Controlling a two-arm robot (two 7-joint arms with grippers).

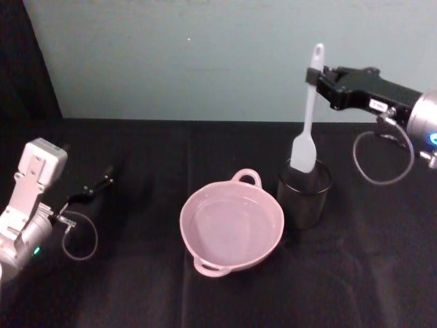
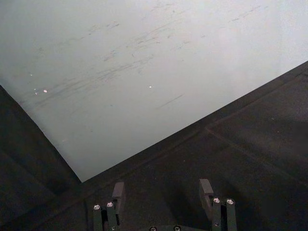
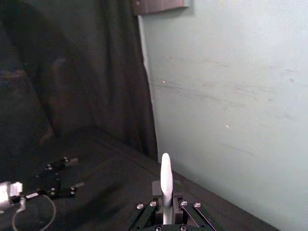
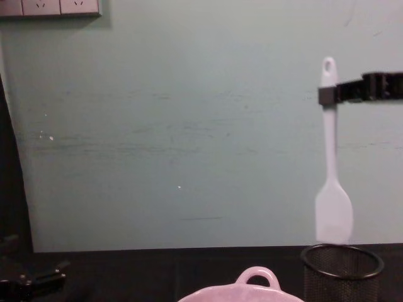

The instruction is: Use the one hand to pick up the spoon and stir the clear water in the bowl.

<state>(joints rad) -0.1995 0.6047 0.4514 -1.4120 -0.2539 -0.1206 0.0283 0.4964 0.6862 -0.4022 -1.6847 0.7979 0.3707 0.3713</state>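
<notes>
Above the cup point(image 1: 304, 198), the right gripper point(image 1: 315, 74) clamps the spoon point(image 1: 305, 137) between its jaws, just under the handle hole; left gripper point(image 2: 162, 188) at the table's point(image 1: 136, 287) left edge, jaws apart.

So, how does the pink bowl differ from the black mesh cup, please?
The bowl is pale pink, glossy, wide and shallow; the mesh cup is black wire, narrower and taller. The bowl has loop handles; the mesh cup has none. The right gripper holds the spoon over the mesh cup, not the bowl. Both stand upright on the black cloth.
</notes>
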